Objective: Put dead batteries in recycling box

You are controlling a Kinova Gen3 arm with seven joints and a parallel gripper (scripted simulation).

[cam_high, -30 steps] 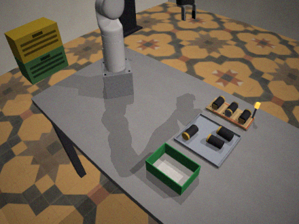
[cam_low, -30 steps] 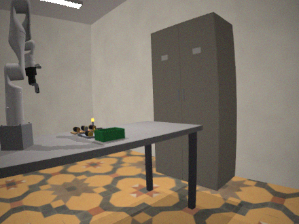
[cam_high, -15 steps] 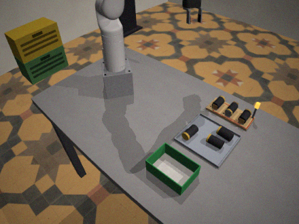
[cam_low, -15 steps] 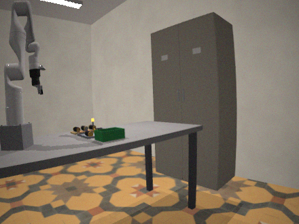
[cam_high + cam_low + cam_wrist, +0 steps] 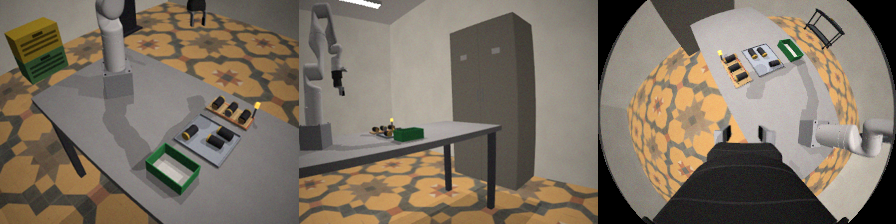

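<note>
Hanging high above the grey table [image 5: 102, 112], black two-finger gripper [image 5: 197, 18] w/ jaws spread wide, nothing between them; well apart from all work items.

Below: wooden battery holder board [image 5: 230, 113] carries three black cylindrical batteries w/ yellow end caps [image 5: 231, 108], seated side by side so circuit closes; small yellow bulb [image 5: 257, 105] at its end glows. Just beside it, flat grey tray [image 5: 200, 149] keeps three more loose batteries [image 5: 189, 132], lying on sides, prob. spares for swapping. Green open-top recycling box [image 5: 172, 168] stands upright near tray, on table, nothing inside.

Judgement: task at start; dead cells not identifiable by sight, need testing in holder.
</note>
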